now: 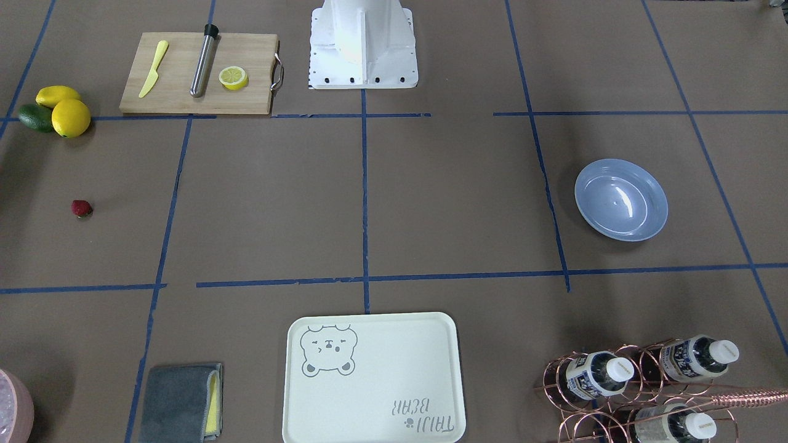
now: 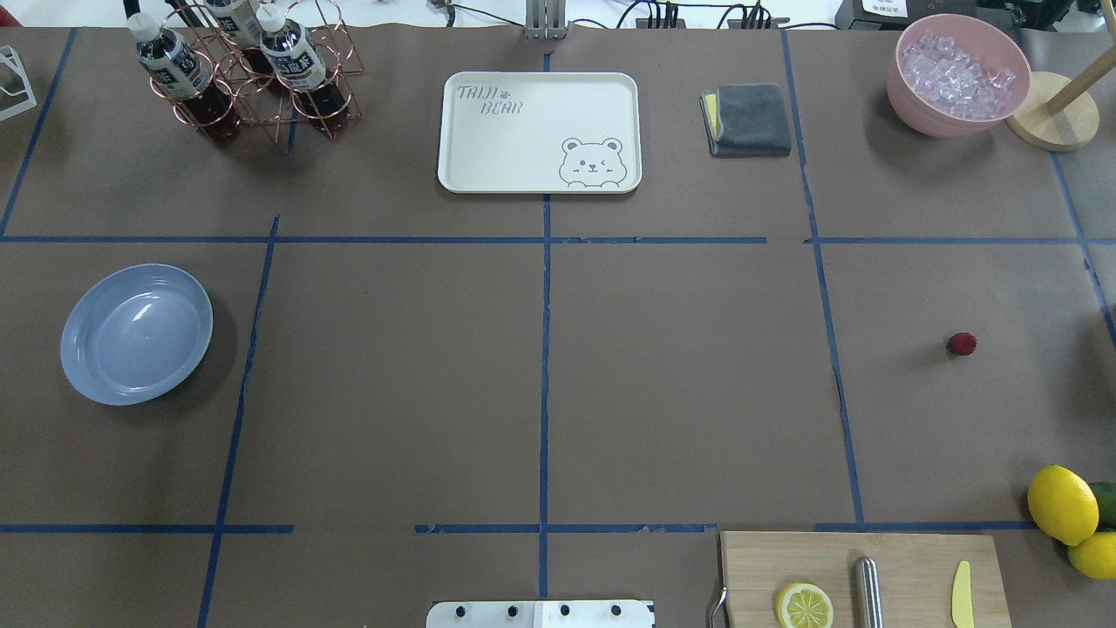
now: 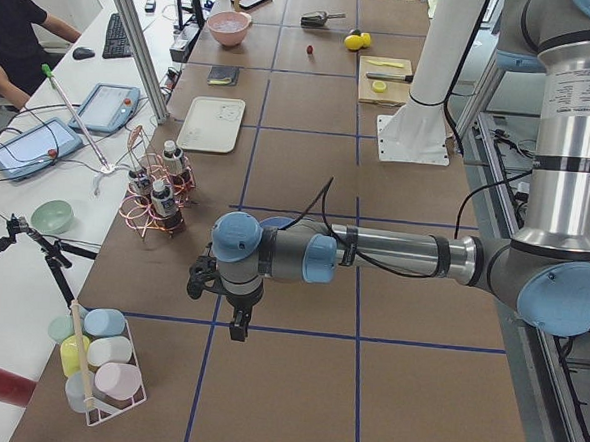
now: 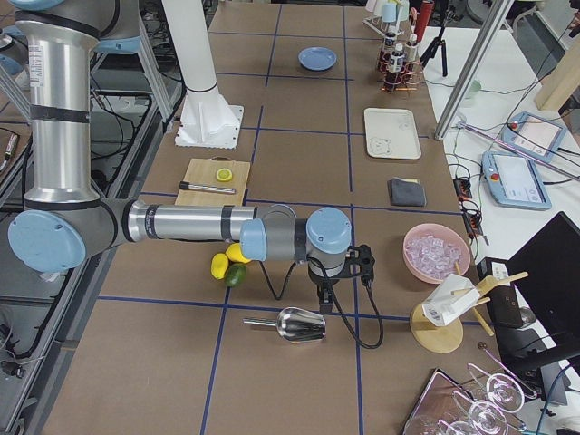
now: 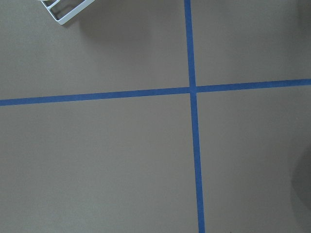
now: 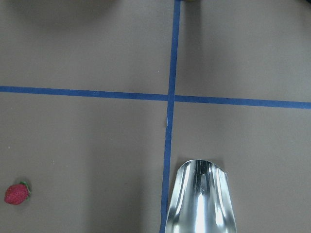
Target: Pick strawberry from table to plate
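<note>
The strawberry (image 2: 962, 344) lies alone on the brown paper table (image 2: 680, 375), far out on the robot's right side, also seen as the strawberry (image 1: 81, 208) and the strawberry (image 6: 17, 193). The light-blue plate (image 2: 136, 333) sits far away on the left side and holds nothing. My right gripper (image 4: 324, 294) hangs near the table's right end, above a steel scoop. My left gripper (image 3: 238, 328) hangs past the plate near the left end. Both show only in the side views, so I cannot tell whether they are open or shut.
A cutting board (image 2: 863, 580) carries a lemon half, a steel rod and a yellow knife. Lemons (image 2: 1062, 504) lie beside it. A cream bear tray (image 2: 539, 131), grey cloth (image 2: 748, 119), bottle rack (image 2: 248, 74) and pink ice bowl (image 2: 957, 74) line the far edge. A scoop (image 6: 199, 199) lies below the right wrist.
</note>
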Action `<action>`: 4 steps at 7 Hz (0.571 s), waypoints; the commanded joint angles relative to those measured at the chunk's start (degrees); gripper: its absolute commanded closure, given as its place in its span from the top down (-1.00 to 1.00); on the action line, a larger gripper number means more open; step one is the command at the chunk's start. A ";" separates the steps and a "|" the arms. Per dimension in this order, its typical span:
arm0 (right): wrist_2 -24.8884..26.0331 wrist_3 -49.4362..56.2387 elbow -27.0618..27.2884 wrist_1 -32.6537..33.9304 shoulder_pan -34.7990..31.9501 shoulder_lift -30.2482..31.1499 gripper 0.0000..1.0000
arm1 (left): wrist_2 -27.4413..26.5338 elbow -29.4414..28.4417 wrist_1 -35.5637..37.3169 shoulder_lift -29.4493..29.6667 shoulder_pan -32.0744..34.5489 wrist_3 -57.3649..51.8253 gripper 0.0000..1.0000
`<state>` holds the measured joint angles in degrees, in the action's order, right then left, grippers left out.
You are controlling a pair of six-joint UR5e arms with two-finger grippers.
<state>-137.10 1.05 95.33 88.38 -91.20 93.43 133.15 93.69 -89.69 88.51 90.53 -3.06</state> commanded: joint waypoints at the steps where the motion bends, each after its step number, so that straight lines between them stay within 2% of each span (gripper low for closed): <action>1: -0.10 0.01 -0.14 -0.05 0.06 0.00 1.00 | 0.00 -0.09 -0.39 0.09 -0.52 -0.10 1.00; 2: -0.01 0.09 -0.06 -0.05 0.06 -0.09 1.00 | 0.09 0.09 -3.62 0.09 -2.44 0.68 1.00; 4: -0.10 0.01 0.64 -0.05 0.06 -0.09 1.00 | -0.09 0.70 -14.14 0.00 -8.58 15.10 1.00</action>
<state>-137.17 1.08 95.55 88.33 -91.14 93.35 133.16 93.91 -97.74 88.57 85.74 3.71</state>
